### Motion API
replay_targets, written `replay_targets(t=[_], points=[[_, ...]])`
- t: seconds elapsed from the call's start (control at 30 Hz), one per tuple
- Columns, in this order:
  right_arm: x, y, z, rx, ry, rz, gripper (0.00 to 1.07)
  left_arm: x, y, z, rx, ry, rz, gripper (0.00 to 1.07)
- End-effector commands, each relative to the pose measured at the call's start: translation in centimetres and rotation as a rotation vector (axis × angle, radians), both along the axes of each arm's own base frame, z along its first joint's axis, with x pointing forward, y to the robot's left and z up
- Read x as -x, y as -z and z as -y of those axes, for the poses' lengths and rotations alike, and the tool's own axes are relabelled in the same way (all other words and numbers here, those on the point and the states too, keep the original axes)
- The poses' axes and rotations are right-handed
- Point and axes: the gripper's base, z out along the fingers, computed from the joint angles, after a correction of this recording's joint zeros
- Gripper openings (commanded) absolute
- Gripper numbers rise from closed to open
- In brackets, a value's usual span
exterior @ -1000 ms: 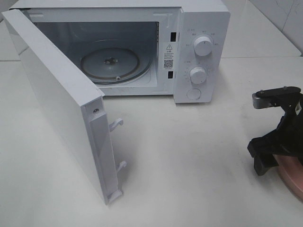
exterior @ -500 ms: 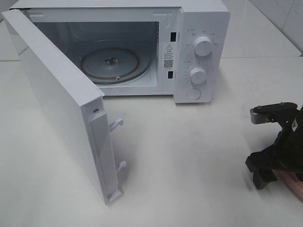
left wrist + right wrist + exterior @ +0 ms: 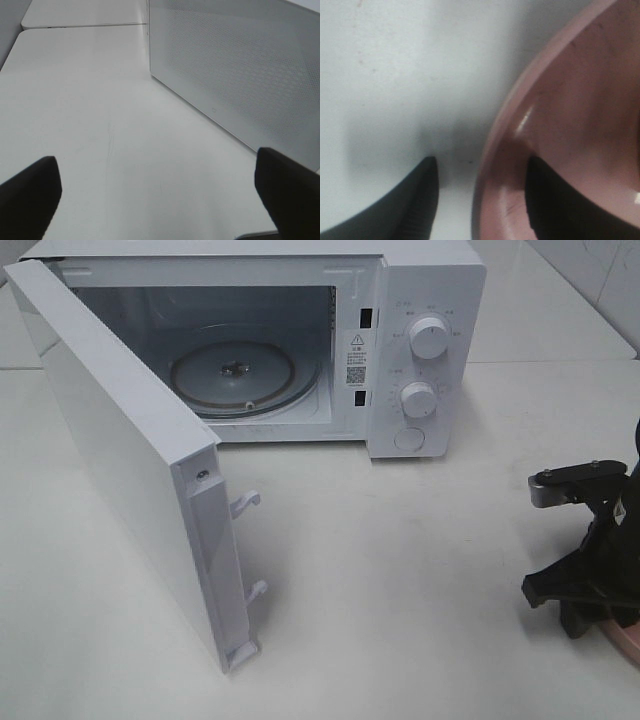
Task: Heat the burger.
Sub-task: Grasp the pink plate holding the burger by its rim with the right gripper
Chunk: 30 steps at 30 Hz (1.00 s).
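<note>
The burger is out of view in every frame. A pink plate (image 3: 630,642) shows only as a sliver at the right edge of the exterior view. My right gripper (image 3: 582,608) is low over it. In the right wrist view the right gripper (image 3: 480,200) is open and straddles the plate's rim (image 3: 492,160), one finger outside on the table side and one inside over the plate. My left gripper (image 3: 160,200) is open and empty above the bare table, next to the microwave door (image 3: 235,75). It does not show in the exterior view.
The white microwave (image 3: 430,290) stands at the back with its door (image 3: 120,460) swung wide open to the front left. Its glass turntable (image 3: 235,375) has nothing on it. Two knobs (image 3: 428,338) are on its right panel. The white table (image 3: 400,570) extends in front.
My right gripper has moved down and toward the front right edge, settling over the plate rim and covering more of the plate. The microwave has not moved.
</note>
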Motion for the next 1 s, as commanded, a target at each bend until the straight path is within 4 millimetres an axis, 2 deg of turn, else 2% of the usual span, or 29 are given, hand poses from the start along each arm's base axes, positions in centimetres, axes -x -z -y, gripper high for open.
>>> replay_targets(t=[0.03, 0.07, 0.1, 0.13, 0.17, 0.2, 0.53, 0.67, 0.73, 1.0], points=[[0.1, 0.8, 0.3, 0.024, 0.059, -0.020, 0.27, 0.2, 0.0, 0.1, 0.008, 0.005, 0.023, 0.98], [0.1, 0.8, 0.3, 0.024, 0.059, -0.020, 0.27, 0.2, 0.0, 0.1, 0.008, 0.005, 0.023, 0.98], [0.1, 1.0, 0.3, 0.031, 0.060, -0.028, 0.17, 0.2, 0.0, 0.1, 0.008, 0.005, 0.023, 0.98], [0.1, 1.0, 0.3, 0.033, 0.058, -0.030, 0.11, 0.2, 0.0, 0.1, 0.008, 0.005, 0.023, 0.98], [0.1, 1.0, 0.3, 0.033, 0.058, -0.030, 0.11, 0.2, 0.0, 0.1, 0.008, 0.005, 0.023, 0.98], [0.1, 1.0, 0.4, 0.037, 0.054, -0.031, 0.00, 0.2, 0.0, 0.1, 0.008, 0.005, 0.023, 0.98], [0.3, 0.8, 0.5, 0.050, 0.053, -0.048, 0.00, 0.2, 0.0, 0.1, 0.008, 0.005, 0.023, 0.98], [0.4, 0.3, 0.0, 0.058, 0.017, -0.031, 0.00, 0.2, 0.0, 0.1, 0.008, 0.005, 0.023, 0.98], [0.5, -0.5, -0.2, 0.095, -0.003, -0.004, 0.00, 0.2, 0.0, 0.1, 0.008, 0.005, 0.023, 0.98], [0.8, -1.4, -1.0, 0.190, -0.059, 0.032, 0.00, 0.2, 0.0, 0.1, 0.008, 0.005, 0.023, 0.98]])
